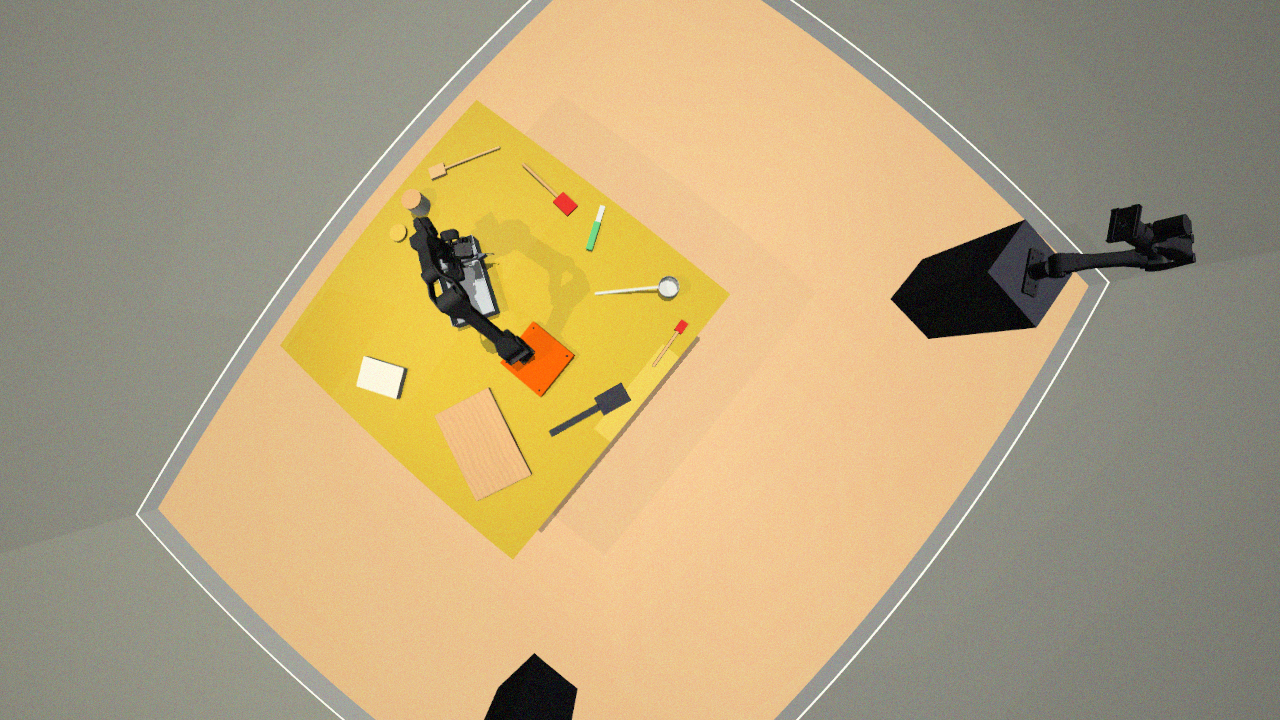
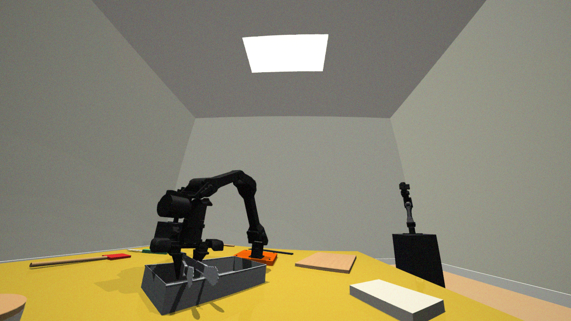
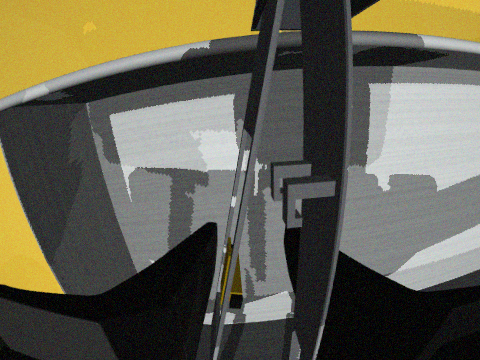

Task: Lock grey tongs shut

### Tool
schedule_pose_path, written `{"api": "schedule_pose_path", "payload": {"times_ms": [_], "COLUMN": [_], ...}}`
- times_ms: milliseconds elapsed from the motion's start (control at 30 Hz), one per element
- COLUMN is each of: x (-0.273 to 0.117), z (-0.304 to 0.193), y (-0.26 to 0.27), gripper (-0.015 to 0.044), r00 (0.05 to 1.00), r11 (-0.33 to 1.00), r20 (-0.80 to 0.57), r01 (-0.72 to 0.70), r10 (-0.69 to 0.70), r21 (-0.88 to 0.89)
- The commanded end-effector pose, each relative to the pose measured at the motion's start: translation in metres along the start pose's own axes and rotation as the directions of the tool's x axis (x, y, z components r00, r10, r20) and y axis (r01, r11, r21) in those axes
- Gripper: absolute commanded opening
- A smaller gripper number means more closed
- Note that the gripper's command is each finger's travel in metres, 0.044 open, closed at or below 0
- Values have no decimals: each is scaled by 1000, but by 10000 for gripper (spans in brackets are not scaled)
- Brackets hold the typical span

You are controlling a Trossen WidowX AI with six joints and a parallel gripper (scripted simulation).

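Note:
The grey tongs (image 1: 480, 257) (image 2: 210, 274) (image 3: 325, 125) lie across the roasting tin (image 2: 239, 281) (image 3: 150, 53), with their toothed tips over its near rim in the exterior view. Their two arms stand a small way apart, joined at the hinge at the top of the wrist view. My gripper (image 2: 187, 269) (image 3: 251, 232) points down into the tin and is shut on the tongs, one finger on the outer side of each arm. The finger contact is partly hidden by the right arm. The wooden board (image 1: 483, 443) (image 2: 325, 261) lies flat, with nothing on it.
The orange base plate (image 1: 547, 358) (image 2: 271, 257) is between tin and board. A white block (image 1: 381, 377) (image 2: 397, 297) lies to one side. A round wooden-topped piece (image 1: 412, 199) stands near the tin. A dark spatula (image 1: 612, 398) and a ladle (image 1: 667, 287) lie farther off.

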State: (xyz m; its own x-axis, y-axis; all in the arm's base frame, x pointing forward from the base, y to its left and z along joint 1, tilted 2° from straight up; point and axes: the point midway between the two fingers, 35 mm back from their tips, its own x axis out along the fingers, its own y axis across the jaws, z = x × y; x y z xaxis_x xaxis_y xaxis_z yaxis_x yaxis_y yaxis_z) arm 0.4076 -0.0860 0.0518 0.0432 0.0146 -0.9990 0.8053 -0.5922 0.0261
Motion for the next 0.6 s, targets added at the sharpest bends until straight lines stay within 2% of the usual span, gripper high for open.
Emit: {"api": "schedule_pose_path", "payload": {"times_ms": [0, 533, 567], "x": [0, 0, 0], "z": [0, 0, 0], "y": [0, 0, 0], "gripper": [121, 15, -12], "r00": [1000, 1000, 1000], "r11": [1000, 1000, 1000], "r20": [-1, -1, -1], "r01": [-1, -1, -1], "r10": [1, 1, 1], "r21": [-1, -1, -1]}}
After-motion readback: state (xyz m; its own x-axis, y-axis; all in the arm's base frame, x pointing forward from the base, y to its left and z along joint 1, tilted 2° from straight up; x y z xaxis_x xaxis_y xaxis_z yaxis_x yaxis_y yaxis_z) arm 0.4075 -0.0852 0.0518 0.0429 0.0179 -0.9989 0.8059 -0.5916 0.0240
